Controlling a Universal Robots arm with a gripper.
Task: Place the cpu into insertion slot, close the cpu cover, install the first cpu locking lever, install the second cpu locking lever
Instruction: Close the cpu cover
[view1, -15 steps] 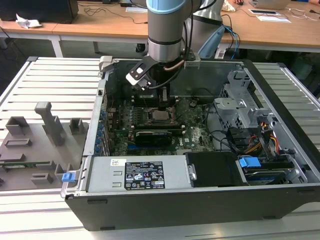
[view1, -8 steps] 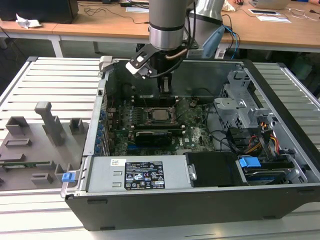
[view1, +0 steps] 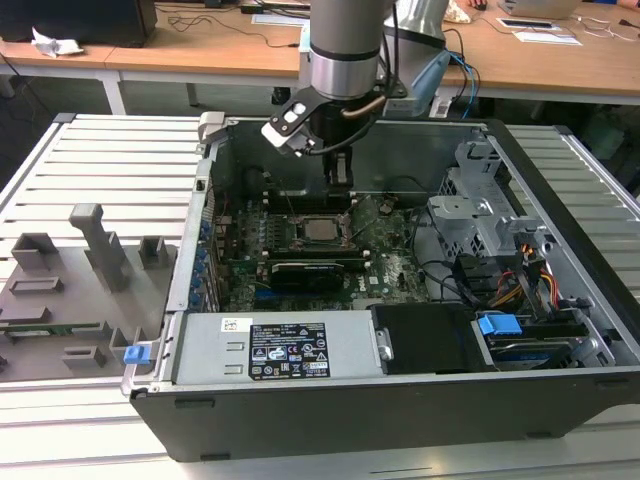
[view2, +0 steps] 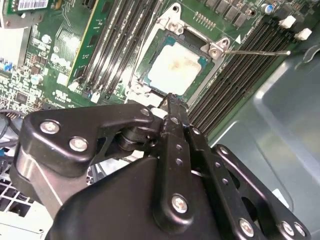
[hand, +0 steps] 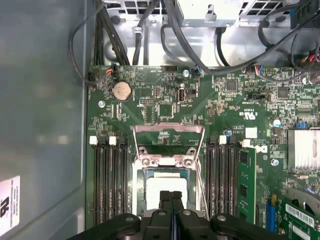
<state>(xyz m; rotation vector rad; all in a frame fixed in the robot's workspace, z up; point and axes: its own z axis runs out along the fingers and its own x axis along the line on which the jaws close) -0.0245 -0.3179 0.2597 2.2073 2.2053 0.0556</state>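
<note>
The cpu (view1: 320, 228) (view2: 175, 70) (hand: 152, 190) lies flat in the insertion slot (view2: 146, 75) on the green board, its silver top uncovered. In the first wrist view the cpu cover (hand: 167, 128) stands swung up from its hinge at one side of the slot, and the board shows through its window. A thin locking lever rod (view2: 255, 51) sticks out sideways from a corner of the slot. My gripper (view1: 340, 180) (view2: 172, 102) (hand: 171, 196) is shut with nothing in it. It hangs above the cpu, toward the hinge.
Long black memory slots (hand: 107, 180) flank the socket, and one holds a green module (hand: 246, 185). A black graphics card (view1: 310, 270), the power supply (view1: 270, 350), a drive cage (view1: 480, 215) and cables (view1: 500, 290) crowd the case. A grey fixture tray (view1: 80, 280) lies at the exterior view's left.
</note>
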